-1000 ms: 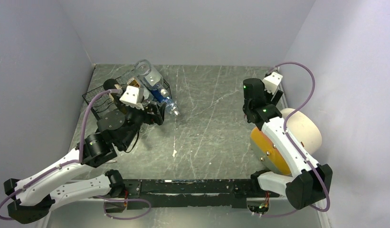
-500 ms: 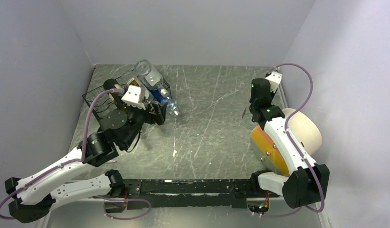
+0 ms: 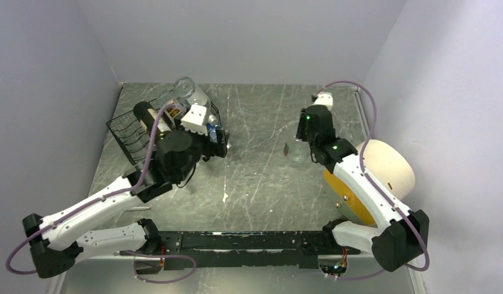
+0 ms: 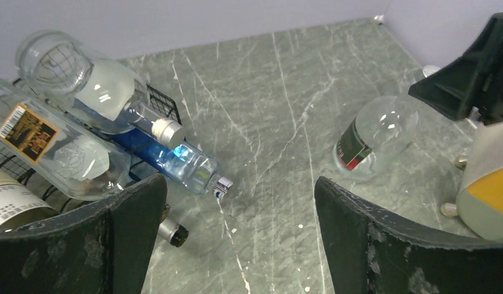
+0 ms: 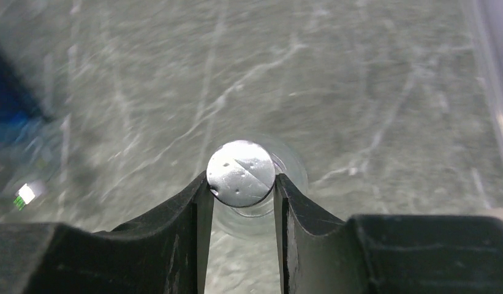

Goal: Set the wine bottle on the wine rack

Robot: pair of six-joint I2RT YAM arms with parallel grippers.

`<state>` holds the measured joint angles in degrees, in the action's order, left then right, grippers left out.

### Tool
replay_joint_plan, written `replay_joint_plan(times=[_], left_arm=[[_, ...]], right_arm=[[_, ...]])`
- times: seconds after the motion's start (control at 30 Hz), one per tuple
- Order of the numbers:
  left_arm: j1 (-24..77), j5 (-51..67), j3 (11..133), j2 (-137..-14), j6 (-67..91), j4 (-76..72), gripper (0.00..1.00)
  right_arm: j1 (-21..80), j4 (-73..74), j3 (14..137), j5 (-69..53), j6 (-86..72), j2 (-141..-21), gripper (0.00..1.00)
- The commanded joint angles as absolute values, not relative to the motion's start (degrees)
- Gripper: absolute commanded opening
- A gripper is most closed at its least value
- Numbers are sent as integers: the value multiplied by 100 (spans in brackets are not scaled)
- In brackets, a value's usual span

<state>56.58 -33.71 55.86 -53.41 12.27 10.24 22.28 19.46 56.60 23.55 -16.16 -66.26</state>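
The wine bottle (image 5: 261, 211) is clear glass with a silver cap (image 5: 241, 173). My right gripper (image 5: 241, 179) is shut on its neck just under the cap. In the left wrist view the wine bottle (image 4: 374, 138) hangs tilted below the black right gripper (image 4: 469, 82), with its dark and red label turned toward the camera. Seen from above, it (image 3: 295, 156) is right of centre. The black wire wine rack (image 3: 127, 131) stands at the back left and holds several bottles. My left gripper (image 3: 219, 144) is open beside the rack, with nothing between its fingers (image 4: 129, 236).
In the rack lie a clear bottle (image 4: 83, 79), a blue bottle (image 4: 175, 162) and a labelled clear bottle (image 4: 46, 144). A cream and orange cylinder (image 3: 383, 171) lies by the right wall, next to the right arm. Grey walls enclose the table on three sides.
My right gripper has shut on the bottle's neck and swung left, away from the right wall, bringing the bottle into view. My left arm has turned rightward, toward the table's middle, still open.
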Motion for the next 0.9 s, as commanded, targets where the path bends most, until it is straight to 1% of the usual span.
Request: replay_joint_plan(times=[0.0,0.23,0.33,0.43,0.6,0.7,0.87], left_arm=[[5262,-2682,5932,-5830,1592,1249,94],[4657,-1466,5707,-6164,1847,880,94],[4406,-1027,5621,-6193,2030,781,94],[4197,-675,5493,-6059,2269,576,94],[4006,-314,5337,-6035,2383,376,94],[3944,-157,5373,-6229,2437,382,94],[3878,23,5447,-6528,2510,300,94]], right_arm=[[3001,1677,6059,2217,-1702,-6544,7],[3699,1379,6030,2248,-1641,-6756,6],[3982,1109,5822,2300,-1598,-6725,5],[4320,808,5332,2449,-1538,-6502,4],[4980,387,4220,2963,-1807,-5733,2],[5428,558,3715,3562,-2203,-5312,1],[6121,1387,3381,3870,-2958,-5002,0]])
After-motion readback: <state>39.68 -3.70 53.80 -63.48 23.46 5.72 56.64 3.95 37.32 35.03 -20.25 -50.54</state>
